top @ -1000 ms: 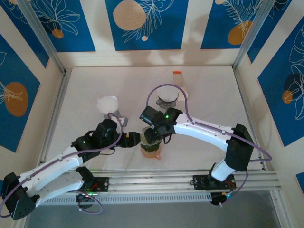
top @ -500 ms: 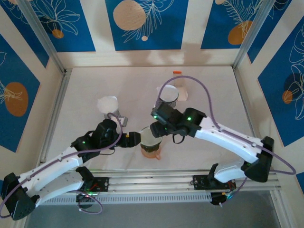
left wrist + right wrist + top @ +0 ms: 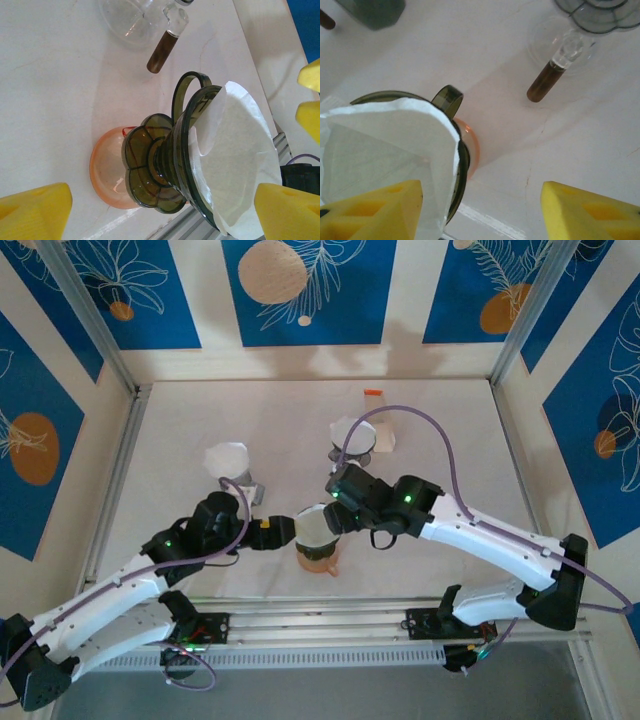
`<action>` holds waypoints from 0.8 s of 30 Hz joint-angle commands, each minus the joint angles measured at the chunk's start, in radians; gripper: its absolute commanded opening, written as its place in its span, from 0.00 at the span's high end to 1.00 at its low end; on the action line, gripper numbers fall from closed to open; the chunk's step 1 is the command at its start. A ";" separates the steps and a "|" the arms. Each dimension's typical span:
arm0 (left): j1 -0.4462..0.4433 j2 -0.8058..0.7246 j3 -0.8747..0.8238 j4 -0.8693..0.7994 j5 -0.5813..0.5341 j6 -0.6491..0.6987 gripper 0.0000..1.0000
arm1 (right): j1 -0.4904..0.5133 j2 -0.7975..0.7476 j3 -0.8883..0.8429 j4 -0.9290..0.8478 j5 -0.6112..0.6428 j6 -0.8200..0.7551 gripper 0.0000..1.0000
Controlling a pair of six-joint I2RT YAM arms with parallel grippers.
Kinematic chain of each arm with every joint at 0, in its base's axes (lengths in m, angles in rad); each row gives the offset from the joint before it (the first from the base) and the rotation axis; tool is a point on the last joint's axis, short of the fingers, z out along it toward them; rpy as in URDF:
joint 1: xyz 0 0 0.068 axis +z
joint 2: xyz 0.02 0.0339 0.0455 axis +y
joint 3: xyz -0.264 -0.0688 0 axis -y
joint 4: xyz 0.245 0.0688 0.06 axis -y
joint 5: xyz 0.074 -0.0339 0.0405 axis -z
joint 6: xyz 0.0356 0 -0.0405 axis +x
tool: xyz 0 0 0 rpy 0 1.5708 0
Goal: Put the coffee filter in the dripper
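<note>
Lining the fluted green glass dripper (image 3: 155,170), white paper filter (image 3: 235,160).

In the right wrist view the coffee filter (image 3: 380,145) is cut off by the frame edge. The orange cup (image 3: 473,147) is largely hidden by the dripper (image 3: 390,93).

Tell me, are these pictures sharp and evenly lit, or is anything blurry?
Top external view: sharp, evenly lit, faint shadows on the table. Left wrist view: dripper crisp, white filter nearly glaring, left claw fingers blurred. Right wrist view: right claw fingers soft too.
</note>
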 commanded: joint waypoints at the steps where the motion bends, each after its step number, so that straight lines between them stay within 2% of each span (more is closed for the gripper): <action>1: 0.017 0.022 0.004 -0.003 -0.021 0.001 0.07 | 0.023 0.022 -0.026 -0.013 -0.016 0.031 0.37; 9: 0.034 0.015 0.003 -0.007 -0.017 -0.005 0.09 | 0.041 0.015 -0.068 -0.004 -0.023 0.064 0.39; 12: 0.049 0.023 0.066 0.004 0.012 0.043 0.07 | 0.043 0.013 -0.058 0.004 -0.015 0.057 0.38; 18: 0.068 0.177 0.233 -0.079 0.049 0.212 0.09 | 0.040 0.018 -0.034 0.008 -0.019 0.047 0.38; 24: 0.082 0.280 0.269 -0.094 0.144 0.271 0.17 | 0.040 0.004 -0.045 0.000 -0.017 0.056 0.38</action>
